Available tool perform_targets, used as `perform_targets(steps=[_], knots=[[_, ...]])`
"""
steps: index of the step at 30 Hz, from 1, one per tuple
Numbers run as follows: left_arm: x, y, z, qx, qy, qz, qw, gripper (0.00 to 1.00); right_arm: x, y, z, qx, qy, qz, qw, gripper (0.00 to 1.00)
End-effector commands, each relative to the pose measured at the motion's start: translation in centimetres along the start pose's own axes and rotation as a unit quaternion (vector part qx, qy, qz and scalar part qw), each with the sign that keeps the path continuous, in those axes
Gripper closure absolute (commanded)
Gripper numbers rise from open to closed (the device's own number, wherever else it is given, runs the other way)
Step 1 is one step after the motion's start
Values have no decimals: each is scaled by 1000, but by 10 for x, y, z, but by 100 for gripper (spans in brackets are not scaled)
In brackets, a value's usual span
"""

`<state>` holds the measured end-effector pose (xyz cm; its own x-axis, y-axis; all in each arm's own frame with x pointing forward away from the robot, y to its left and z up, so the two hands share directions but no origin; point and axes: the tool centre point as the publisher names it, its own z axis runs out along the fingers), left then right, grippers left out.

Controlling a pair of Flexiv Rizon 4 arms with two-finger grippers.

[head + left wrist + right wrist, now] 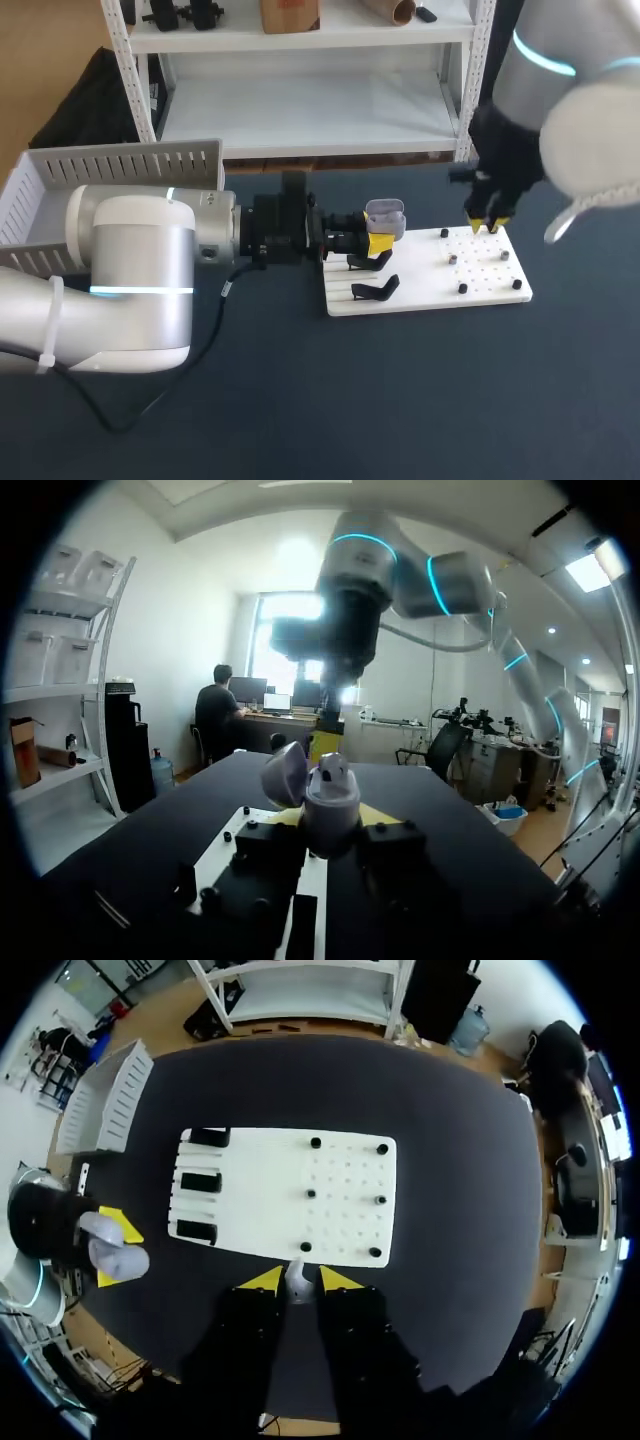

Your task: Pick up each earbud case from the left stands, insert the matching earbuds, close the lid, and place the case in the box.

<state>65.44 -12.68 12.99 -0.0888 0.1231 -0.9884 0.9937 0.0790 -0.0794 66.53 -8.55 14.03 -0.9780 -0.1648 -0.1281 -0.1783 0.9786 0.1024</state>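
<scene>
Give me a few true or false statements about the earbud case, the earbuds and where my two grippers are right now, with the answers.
1. The left gripper holds the earbud case with its lid open. True.
2. The earbud case already lies in the white box. False: it is in the left gripper, beside the white board.
3. The right gripper has a small earbud between its fingers. True.
4. Each black stand on the board carries a case. False: all three are bare.
</scene>
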Motion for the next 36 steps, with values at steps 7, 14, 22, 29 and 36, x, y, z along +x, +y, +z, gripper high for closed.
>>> perform_targets(steps=[7, 14, 22, 29, 36], knots=[[1, 0, 0, -1, -1, 0, 1000, 100, 20, 28, -63, 3, 10, -60, 998, 100], [1, 0, 0, -1, -1, 0, 1000, 100, 23, 45, -86, -7, -4, -88, 996, 100], [1, 0, 0, -1, -1, 0, 1000, 100, 23, 45, -86, -7, -4, -88, 996, 100], [1, 0, 0, -1, -1, 0, 1000, 100, 23, 45, -86, -7, -4, -88, 996, 100], [1, 0, 0, -1, -1, 0, 1000, 100, 31, 68, -92, -2, 0, -128, 992, 100]])
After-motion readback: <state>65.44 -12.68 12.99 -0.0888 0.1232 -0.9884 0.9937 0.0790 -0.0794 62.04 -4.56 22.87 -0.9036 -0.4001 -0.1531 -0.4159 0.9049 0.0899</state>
